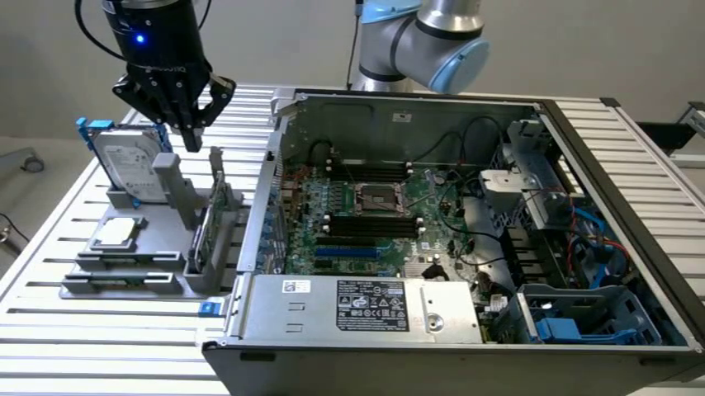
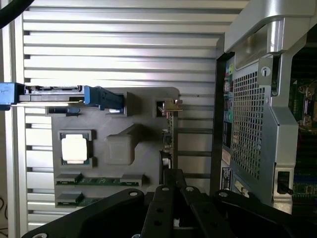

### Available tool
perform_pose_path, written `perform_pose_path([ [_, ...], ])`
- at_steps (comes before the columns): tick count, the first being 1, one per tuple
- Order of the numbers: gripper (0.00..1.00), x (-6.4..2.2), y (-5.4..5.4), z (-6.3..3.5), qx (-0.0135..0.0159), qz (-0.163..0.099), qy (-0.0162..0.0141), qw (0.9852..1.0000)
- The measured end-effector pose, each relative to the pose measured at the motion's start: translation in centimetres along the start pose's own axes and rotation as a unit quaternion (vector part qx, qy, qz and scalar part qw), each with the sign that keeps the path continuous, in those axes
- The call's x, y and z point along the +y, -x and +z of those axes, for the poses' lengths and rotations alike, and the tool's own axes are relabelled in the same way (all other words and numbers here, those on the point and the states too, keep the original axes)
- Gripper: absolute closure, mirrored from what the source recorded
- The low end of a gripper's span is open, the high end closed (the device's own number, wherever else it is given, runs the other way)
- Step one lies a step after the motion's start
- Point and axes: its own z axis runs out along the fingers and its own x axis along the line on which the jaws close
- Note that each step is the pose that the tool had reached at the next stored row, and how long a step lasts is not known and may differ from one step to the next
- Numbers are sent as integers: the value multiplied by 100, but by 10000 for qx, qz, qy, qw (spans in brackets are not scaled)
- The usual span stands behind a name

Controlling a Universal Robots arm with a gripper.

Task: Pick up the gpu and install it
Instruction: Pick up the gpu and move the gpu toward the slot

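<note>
Presently the gripper (image 1: 190,136), closed and empty, hangs above the gpu (image 1: 208,223). The card stands on edge in the grey holder (image 1: 115,285), long axis parallel to the computer case (image 1: 418,96) side.

No text legible: white sticker (image 1: 297,286) and black rectangular label (image 1: 372,305) on silver metal power-supply box (image 1: 447,322), print too small.

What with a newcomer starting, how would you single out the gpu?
Find the open computer case; on the exterior view's left of it sits a grey holder. The gpu is the thin card on edge nearest the case, unlike the blue-framed hard drive and square chip.
</note>
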Motion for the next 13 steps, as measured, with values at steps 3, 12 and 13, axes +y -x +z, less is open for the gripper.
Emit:
perform_pose_path([
  [3, 83, 0, 0, 0, 0, 0, 0, 10000],
  [12, 64, -21, 0, 40, 0, 0, -4, 10000],
  [13, 64, -35, 0, 57, 0, 0, -4, 10000],
])
